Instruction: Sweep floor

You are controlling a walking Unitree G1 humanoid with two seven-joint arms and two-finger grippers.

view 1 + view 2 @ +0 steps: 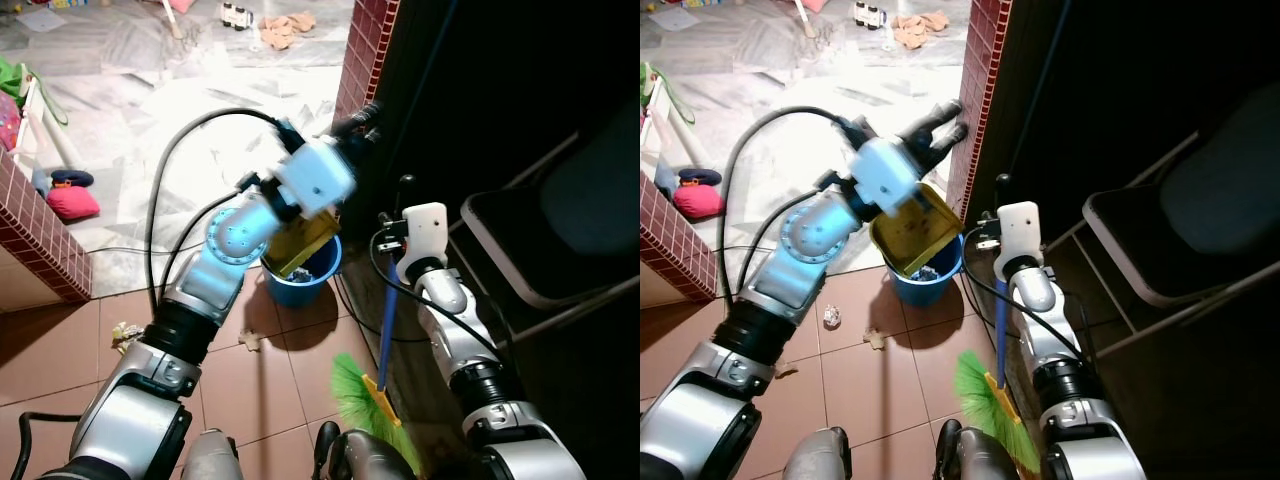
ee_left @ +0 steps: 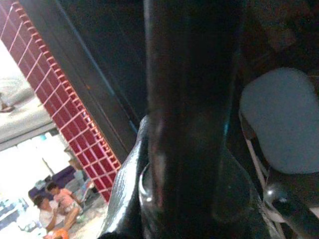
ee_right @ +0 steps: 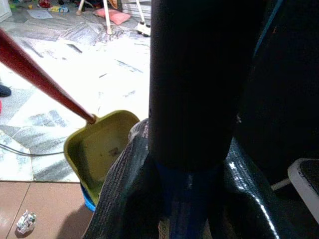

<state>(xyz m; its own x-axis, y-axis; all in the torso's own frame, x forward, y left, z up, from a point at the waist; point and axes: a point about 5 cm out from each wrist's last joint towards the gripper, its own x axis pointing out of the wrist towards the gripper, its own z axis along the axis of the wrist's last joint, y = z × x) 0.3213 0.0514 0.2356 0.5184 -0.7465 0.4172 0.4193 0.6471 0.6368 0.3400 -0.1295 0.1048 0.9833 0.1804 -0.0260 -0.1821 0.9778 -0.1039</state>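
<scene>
While dustpan (image 1: 908,235) tips over bucket (image 1: 930,285), right wrist reveals red handle (image 3: 42,82)

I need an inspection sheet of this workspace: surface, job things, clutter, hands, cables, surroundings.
Surface: brown tile floor, pale marble floor beyond.
Job's things: yellow dustpan tilted over the blue bucket; green broom upright, bristles on the floor.
Clutter: crumpled paper and scraps on the tiles; toys on the marble.
Hands: left hand holds the dustpan's handle; right hand grips the broom's pole.
Cables: black cable loops off the left arm; thin cable on the floor.
Surroundings: red brick pillar, folding chair, people sitting far off.
</scene>
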